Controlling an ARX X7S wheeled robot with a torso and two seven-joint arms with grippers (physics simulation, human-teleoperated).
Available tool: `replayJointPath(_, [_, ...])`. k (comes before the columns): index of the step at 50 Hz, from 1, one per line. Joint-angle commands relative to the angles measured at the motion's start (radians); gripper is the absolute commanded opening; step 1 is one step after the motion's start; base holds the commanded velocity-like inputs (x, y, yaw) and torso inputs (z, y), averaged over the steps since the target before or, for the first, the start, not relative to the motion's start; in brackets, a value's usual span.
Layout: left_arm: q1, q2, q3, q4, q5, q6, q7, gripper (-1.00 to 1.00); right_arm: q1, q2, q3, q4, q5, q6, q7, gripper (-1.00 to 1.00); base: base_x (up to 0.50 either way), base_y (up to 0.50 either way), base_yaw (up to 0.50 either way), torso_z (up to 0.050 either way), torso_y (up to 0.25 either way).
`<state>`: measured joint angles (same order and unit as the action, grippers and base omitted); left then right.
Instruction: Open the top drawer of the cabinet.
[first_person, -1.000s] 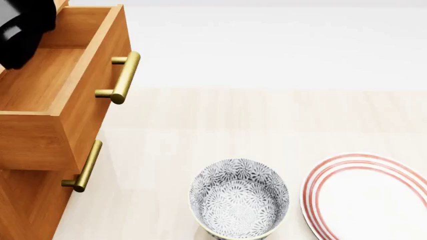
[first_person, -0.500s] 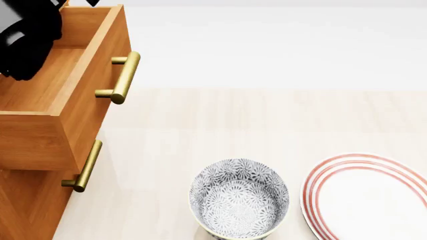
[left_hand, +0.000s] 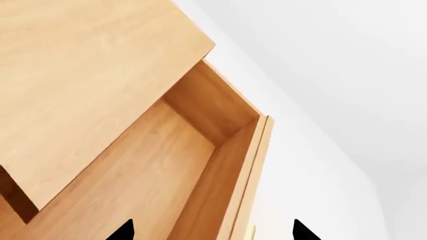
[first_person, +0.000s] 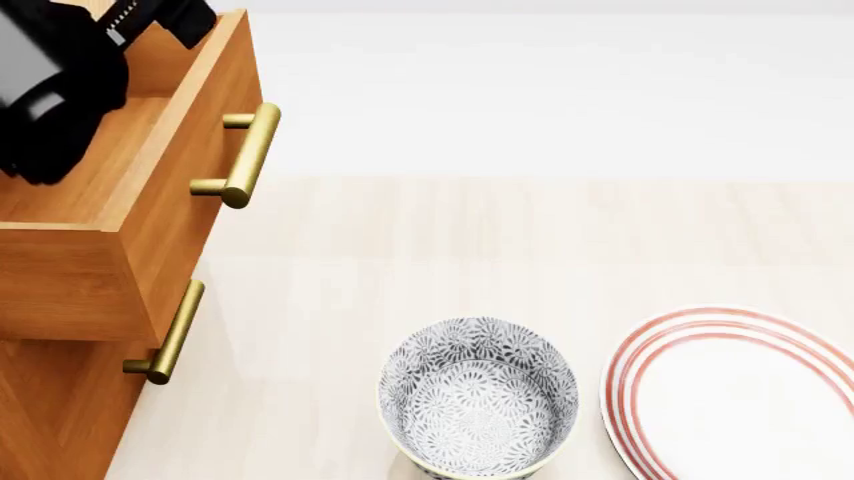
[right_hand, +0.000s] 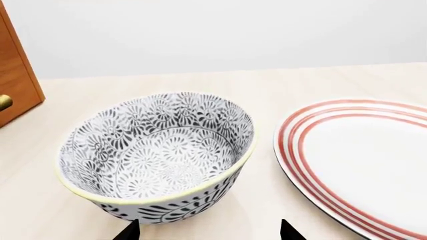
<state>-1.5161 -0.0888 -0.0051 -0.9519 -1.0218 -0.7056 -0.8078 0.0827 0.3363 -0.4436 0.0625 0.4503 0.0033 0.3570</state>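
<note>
Pale surface carries the cabinet; top drawer stands pulled out below the left gripper, jaws wide, empty. Best lift straight clear, avoiding the drawer front.

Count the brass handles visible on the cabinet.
2. The upper handle is on the pulled-out top drawer; the lower handle is on the closed drawer beneath. None appear hidden.
</note>
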Motion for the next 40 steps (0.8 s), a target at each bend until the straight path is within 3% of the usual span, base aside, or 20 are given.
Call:
replayJointPath(1, [-0.001, 0.02, -0.024, -0.023, -0.005, 0.014, 0.027, 1.0, 0.002, -0.017, 0.019, 0.006, -0.017, -0.006, -0.02, 1.0, 0.0, 0.0, 0.0, 0.0, 0.0])
replayJointPath(40, [-0.019, 0.029, -0.035, -0.098, -0.066, -0.014, 0.046, 1.0, 0.007, -0.015, 0.016, 0.013, -0.008, -0.011, -0.015, 1.0, 0.0, 0.0, 0.0, 0.0, 0.0])
